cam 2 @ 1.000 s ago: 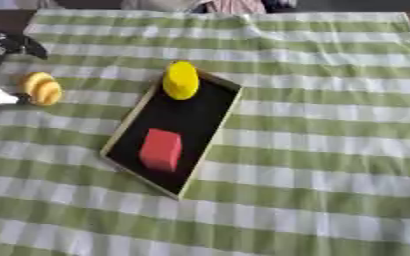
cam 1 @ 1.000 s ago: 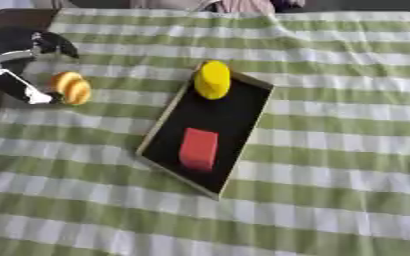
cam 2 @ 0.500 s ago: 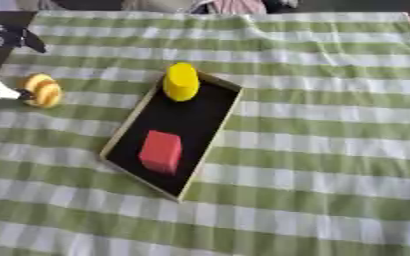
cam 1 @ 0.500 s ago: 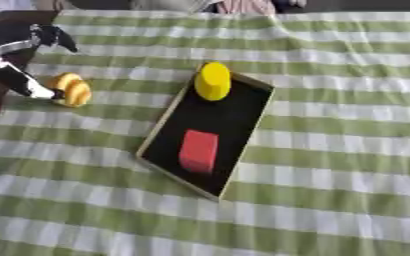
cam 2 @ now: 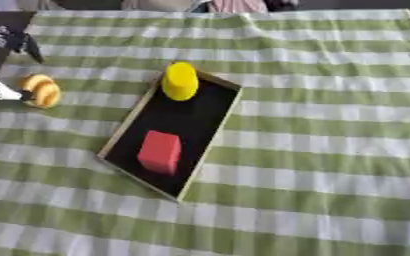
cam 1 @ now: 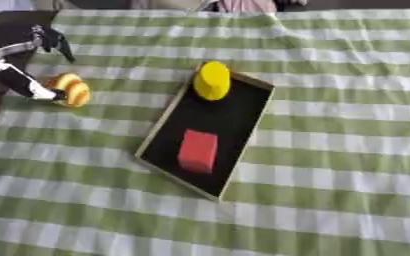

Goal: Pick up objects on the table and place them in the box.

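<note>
Lying on the green-and-white checked tablecloth (cam 1: 331, 125) near the table's left edge, an orange, rounded object (cam 1: 71, 89) that looks like a small bread roll or doughnut sits well to the left of the box (cam 1: 243, 131). One light-tipped finger of the robot's left hand (cam 1: 20, 52) reaches down to its left side and touches it or comes just short of touching; which of the two cannot be made out. The hand's other fingers are spread apart above, one dark finger angling down and to the right toward the cloth, so the hand is splayed wide and nothing is held in it. The arm comes in from the upper left corner.

The box is a shallow tray with a black floor and a pale wooden rim, lying askew on the cloth with its long side running from upper right to lower left. Inside it, a red block (cam 1: 198, 150) rests on the floor toward the near end. A yellow cylinder (cam 1: 213, 80) stands at the far end, overlapping the far rim.

The robot's right hand does not appear in either view.
</note>
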Robot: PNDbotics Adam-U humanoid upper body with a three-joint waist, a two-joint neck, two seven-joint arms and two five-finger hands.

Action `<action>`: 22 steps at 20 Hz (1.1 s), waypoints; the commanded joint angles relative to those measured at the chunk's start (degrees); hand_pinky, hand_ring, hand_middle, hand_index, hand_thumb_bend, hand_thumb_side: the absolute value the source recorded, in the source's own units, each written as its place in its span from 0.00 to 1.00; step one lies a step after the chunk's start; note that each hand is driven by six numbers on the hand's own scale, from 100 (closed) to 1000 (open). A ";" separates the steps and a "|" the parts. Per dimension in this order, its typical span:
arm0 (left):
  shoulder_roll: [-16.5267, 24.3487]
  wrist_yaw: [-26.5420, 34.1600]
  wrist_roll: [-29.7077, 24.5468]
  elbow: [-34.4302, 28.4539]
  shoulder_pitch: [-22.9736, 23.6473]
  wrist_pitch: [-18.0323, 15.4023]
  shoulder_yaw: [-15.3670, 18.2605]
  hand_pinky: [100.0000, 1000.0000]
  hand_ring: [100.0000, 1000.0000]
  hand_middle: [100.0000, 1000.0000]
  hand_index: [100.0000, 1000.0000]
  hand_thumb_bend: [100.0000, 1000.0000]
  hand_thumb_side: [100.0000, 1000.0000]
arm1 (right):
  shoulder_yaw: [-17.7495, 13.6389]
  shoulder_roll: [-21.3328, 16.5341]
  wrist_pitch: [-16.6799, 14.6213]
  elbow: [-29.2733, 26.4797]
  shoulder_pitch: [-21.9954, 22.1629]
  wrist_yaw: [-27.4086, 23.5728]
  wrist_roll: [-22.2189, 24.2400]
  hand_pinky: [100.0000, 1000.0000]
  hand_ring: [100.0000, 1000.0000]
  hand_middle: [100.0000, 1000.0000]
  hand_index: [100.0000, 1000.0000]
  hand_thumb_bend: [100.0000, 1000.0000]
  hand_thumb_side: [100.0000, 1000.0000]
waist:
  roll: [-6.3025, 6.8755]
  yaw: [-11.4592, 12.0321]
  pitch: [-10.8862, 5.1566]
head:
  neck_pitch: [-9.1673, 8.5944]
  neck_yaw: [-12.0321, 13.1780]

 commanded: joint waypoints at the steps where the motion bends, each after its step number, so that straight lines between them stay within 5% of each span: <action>1: 1.58 -2.61 0.69 -0.23 -1.00 -0.70 -0.34 0.61 0.73 0.66 0.71 0.60 0.36 | -0.23 -0.46 0.48 -0.83 0.02 0.54 -0.06 1.00 0.97 0.75 0.95 0.00 0.41 | 0.02 -0.01 -1.00 | -0.58 0.18; 6: 1.56 -9.61 7.73 1.30 -1.05 -0.70 0.43 0.55 0.68 0.61 0.66 0.62 0.38 | -0.02 -0.22 0.70 -0.83 0.00 0.87 0.09 1.00 0.97 0.75 0.95 0.00 0.41 | -0.03 -0.10 -0.95 | -0.74 0.49; 17: 0.55 -24.98 28.48 7.57 -1.33 -0.70 2.37 0.36 0.43 0.36 0.41 0.55 0.28 | 0.65 0.62 1.61 -0.83 0.01 1.98 0.51 1.00 0.96 0.74 0.96 0.00 0.41 | -0.05 -0.31 -0.79 | -0.85 0.81; 22: 0.36 -29.54 35.46 9.18 -1.42 -0.70 2.73 0.31 0.39 0.31 0.36 0.47 0.25 | 0.68 0.81 1.77 -0.83 0.20 2.09 0.51 1.00 0.96 0.74 0.96 0.00 0.41 | -0.11 -0.39 -0.96 | -0.76 0.78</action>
